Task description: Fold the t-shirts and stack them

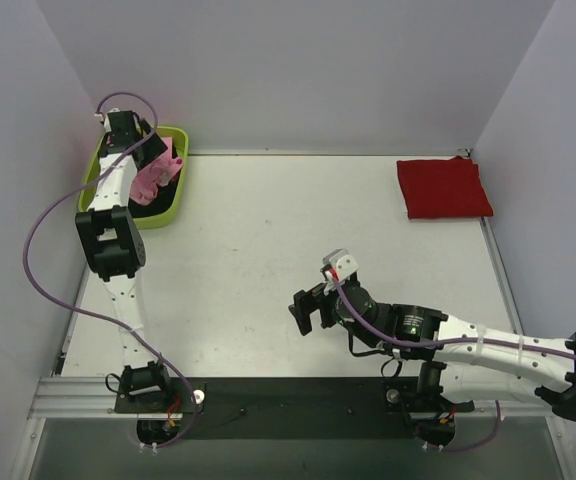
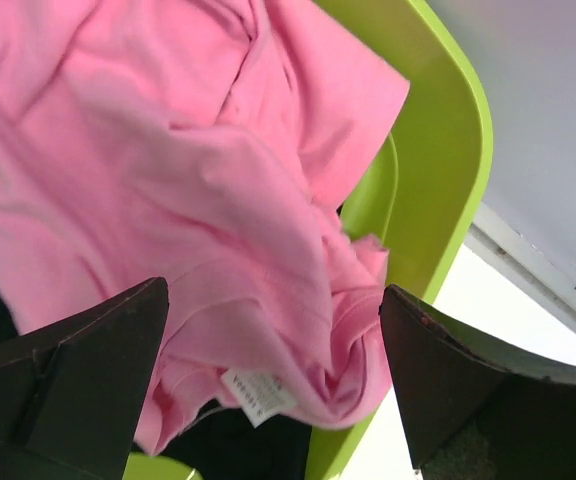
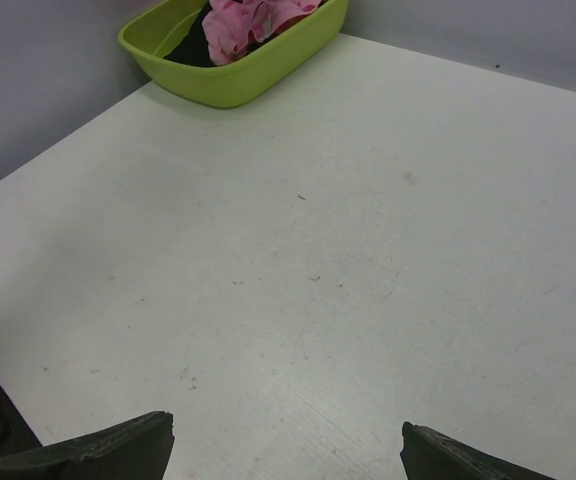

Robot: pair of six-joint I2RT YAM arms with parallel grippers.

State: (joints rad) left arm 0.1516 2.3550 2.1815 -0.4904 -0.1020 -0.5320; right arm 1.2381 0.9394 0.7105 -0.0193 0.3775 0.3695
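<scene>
A crumpled light pink t-shirt (image 1: 158, 176) lies in the lime green tub (image 1: 174, 214) at the back left corner. It fills the left wrist view (image 2: 168, 170), with a white label showing at its lower edge. My left gripper (image 2: 273, 290) hangs open just above it, one finger on each side of a fold and nothing held. A deep red t-shirt (image 1: 443, 187) lies folded flat at the back right of the table. My right gripper (image 1: 308, 306) stands open low over the bare table near the front middle (image 3: 286, 422), and it is empty.
Something black (image 2: 238, 450) lies under the pink t-shirt in the tub (image 2: 438, 150). The tub (image 3: 238, 85) sits against the left and back walls. The white table (image 1: 268, 230) is walled on three sides. A dark rail with both arm bases runs along the near edge.
</scene>
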